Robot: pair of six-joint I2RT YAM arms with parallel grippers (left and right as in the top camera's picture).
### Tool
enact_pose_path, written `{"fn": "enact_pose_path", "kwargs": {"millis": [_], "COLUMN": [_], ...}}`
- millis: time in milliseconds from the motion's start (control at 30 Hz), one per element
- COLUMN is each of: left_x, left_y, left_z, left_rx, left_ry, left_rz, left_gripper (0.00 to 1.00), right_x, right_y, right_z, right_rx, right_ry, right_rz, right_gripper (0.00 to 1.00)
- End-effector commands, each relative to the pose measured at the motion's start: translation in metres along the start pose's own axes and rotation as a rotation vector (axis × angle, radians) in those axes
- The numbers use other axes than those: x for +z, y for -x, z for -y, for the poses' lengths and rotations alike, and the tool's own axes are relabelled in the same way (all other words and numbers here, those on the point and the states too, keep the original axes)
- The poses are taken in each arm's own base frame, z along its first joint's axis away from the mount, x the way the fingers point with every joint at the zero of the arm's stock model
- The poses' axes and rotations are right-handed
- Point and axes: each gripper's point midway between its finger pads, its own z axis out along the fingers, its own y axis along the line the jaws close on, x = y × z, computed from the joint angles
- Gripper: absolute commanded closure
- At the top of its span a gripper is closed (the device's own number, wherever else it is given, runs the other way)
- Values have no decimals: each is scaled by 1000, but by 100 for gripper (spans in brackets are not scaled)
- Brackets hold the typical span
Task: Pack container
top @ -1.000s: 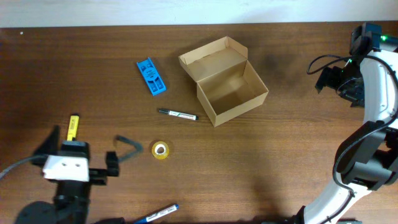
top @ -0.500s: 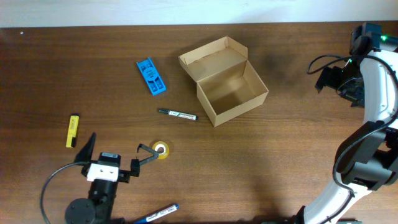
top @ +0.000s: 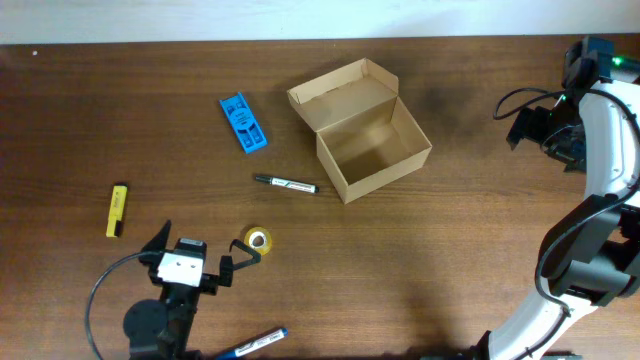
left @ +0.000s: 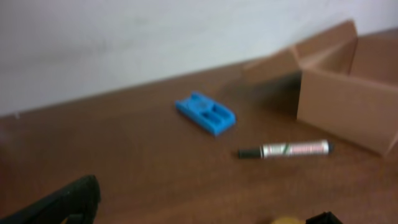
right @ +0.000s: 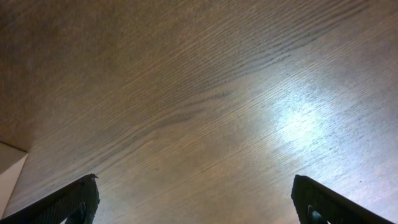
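From overhead alone, yellow marker (top: 117,211) well left of container (top: 365,135)

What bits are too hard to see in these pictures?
- Overhead: the blue pen loses its lower end at the bottom edge.
- Left wrist: the tape roll is only a yellow sliver, cut off by the bottom edge.
- Left wrist: the writing on the black marker is too blurred to read.
- Right wrist: the right fingers show only their tips in the bottom corners.

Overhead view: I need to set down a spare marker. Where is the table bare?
Bare: right of the box up to the right arm, and the near middle right of the tape roll. Crowded: between tape roll, black marker and left gripper.
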Motion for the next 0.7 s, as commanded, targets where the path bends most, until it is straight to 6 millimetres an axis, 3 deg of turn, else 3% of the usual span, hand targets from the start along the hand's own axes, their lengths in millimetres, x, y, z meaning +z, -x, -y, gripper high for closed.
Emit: {"fn": "enact_pose_path", "kwargs": {"millis": [0, 667], "left_x": [1, 1], "left_y": [0, 0], "left_z": [1, 0], "left_rx": [-1, -2], "left_ry": [-1, 5], "left_rz": [7, 5], "left_gripper": [0, 0], "right_x": [-3, -3], "right_y": [-1, -1], "right_z": [2, 2], "right_rx": [2, 1], "right_ry": [-10, -10], "right_rz": [9, 9], "right_gripper": [1, 1]}}
